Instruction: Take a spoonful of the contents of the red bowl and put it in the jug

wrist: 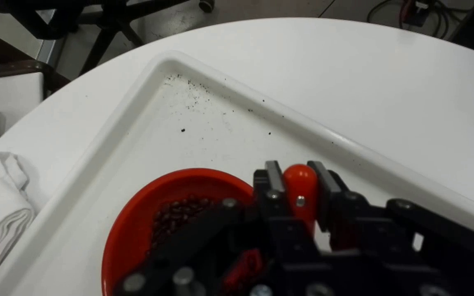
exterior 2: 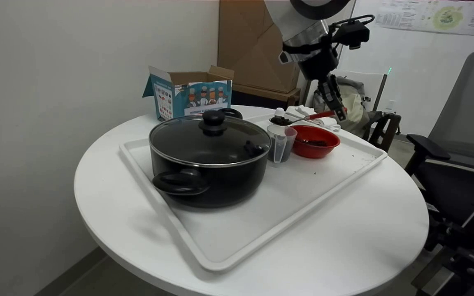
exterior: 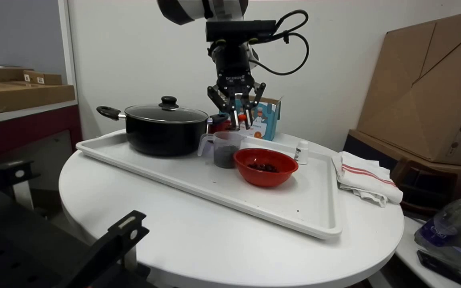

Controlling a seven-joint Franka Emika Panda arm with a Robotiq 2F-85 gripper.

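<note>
"Leftmost on my tray (exterior: 198,176)?"
"Smooth black pot (exterior: 166,136); translucent jug (exterior: 224,155); I've my gripper (exterior: 241,119) clenched on the heaped red-handled spoon (exterior 2: 322,115); right of the jug, glossy red bowl (exterior: 267,178), dark beans (wrist: 179,213) inside."
"Room?"
"Flat white tray, then raised rim (exterior: 328,233)."

The setup comprises one gripper (exterior: 241,119), one spoon (exterior 2: 322,115), one tray (exterior 2: 294,193), one red bowl (exterior: 264,177) and one jug (exterior: 225,139). It includes one black pot (exterior: 162,138) with two handles (exterior 2: 179,182) and one printed box (exterior 2: 208,98).
</note>
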